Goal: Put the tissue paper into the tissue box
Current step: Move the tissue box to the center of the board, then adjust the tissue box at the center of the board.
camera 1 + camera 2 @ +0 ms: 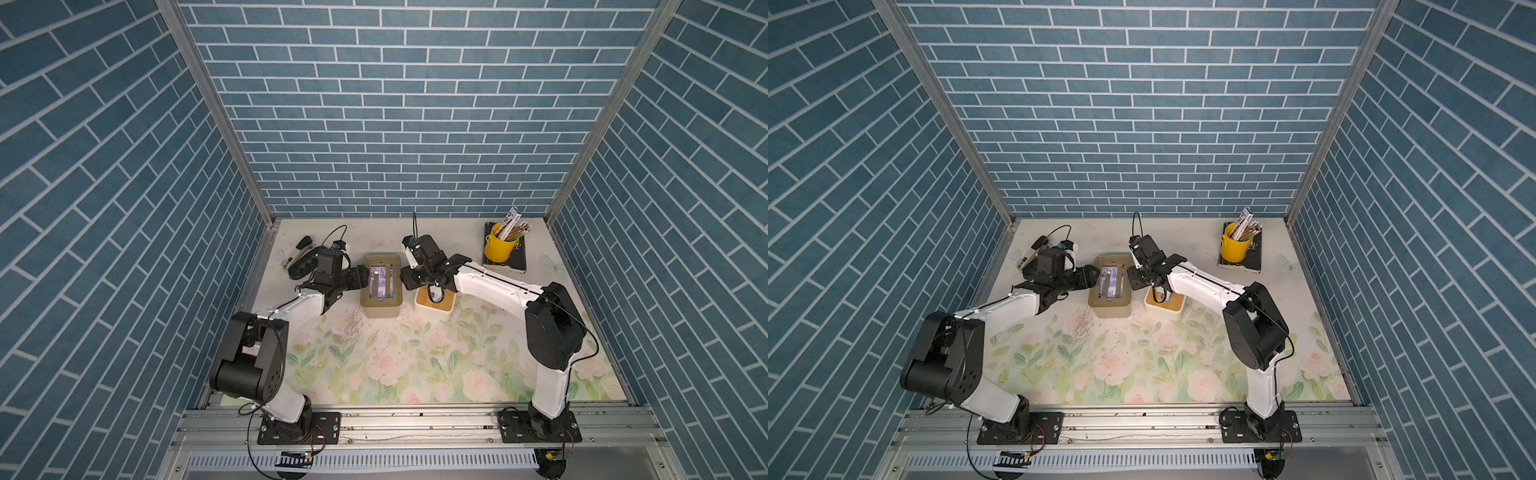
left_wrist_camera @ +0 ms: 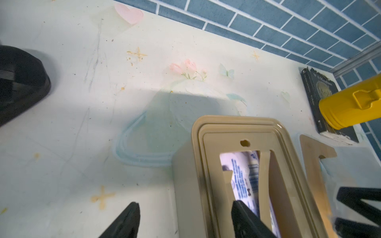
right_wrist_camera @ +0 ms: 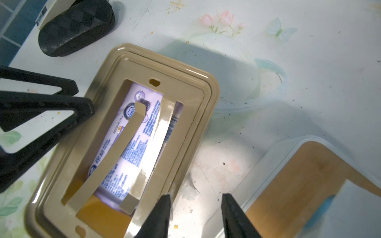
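Left gripper (image 2: 185, 203): jaws are standing wide and holding nothing. They are straddling the left wall of the tissue box (image 3: 206, 86). One finger is reaching over the box's open top, the other is hanging outside it above the desk (image 2: 82, 144). Contact with the box: cannot tell.

Tissue pack (image 3: 142, 148): it is lying inside the box, showing through the top opening beneath two tan bars (image 3: 115, 160), blue print facing up. The box is sitting on the desk between the two grippers.

Right gripper (image 3: 196, 195): jaws are standing partly open, narrower than the left pair, and holding nothing. One finger is hovering at the box's right rim, the other over the edge of a white container standing just beside the box. Touching or not: cannot tell.
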